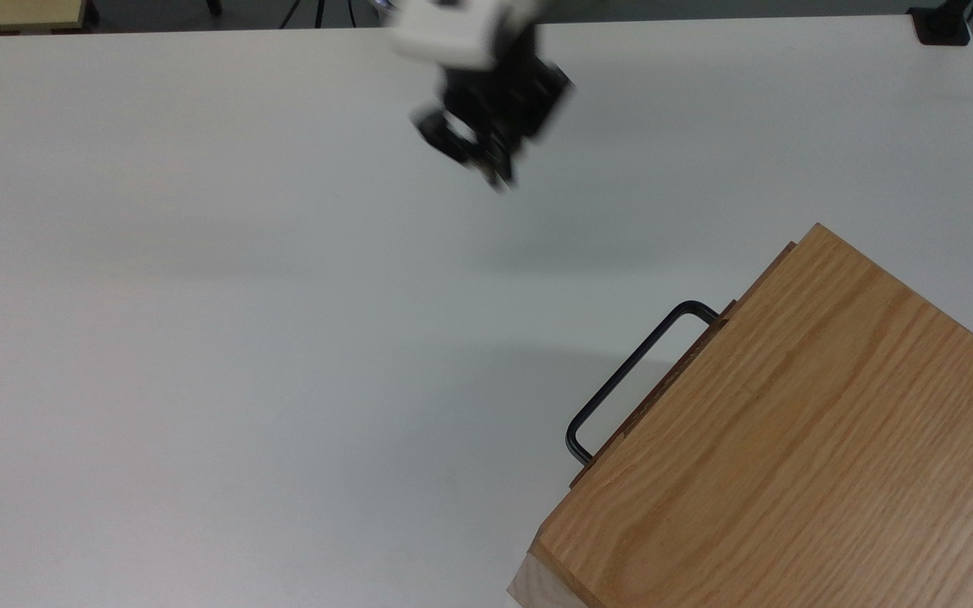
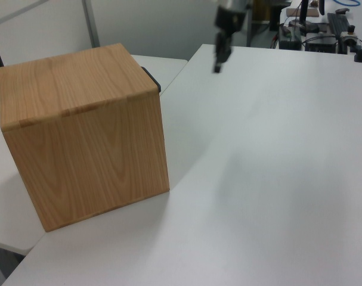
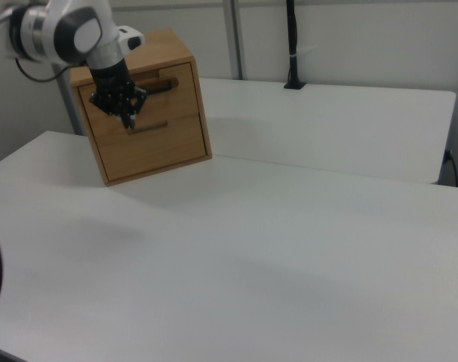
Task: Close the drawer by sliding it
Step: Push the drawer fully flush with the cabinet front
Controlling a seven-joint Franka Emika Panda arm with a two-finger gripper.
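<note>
In the top view, going left to right, the bench point(image 1: 199, 338) lies bare until the gripper point(image 1: 497, 173), which hangs above the far middle of the bench, well apart from the box point(image 1: 790, 439) at the near right corner. It holds nothing; whether its fingers are parted or together I cannot tell.

The drawer point(image 1: 664, 371) sits in the box, its front panel showing as a thin dark line flush under the box top, with the black handle point(image 1: 626, 371) standing out toward the bench's middle. In the right view the drawer point(image 3: 149, 89) reads as pushed home, so the closing looks done.

As for handling, I judge the drawer a light, stiff wooden tray running on rails, so it should slide with little force. The handle is thin, hard metal and probably slippery; its straight middle bar is the place to grip, or one could simply press flat on the front panel.
</note>
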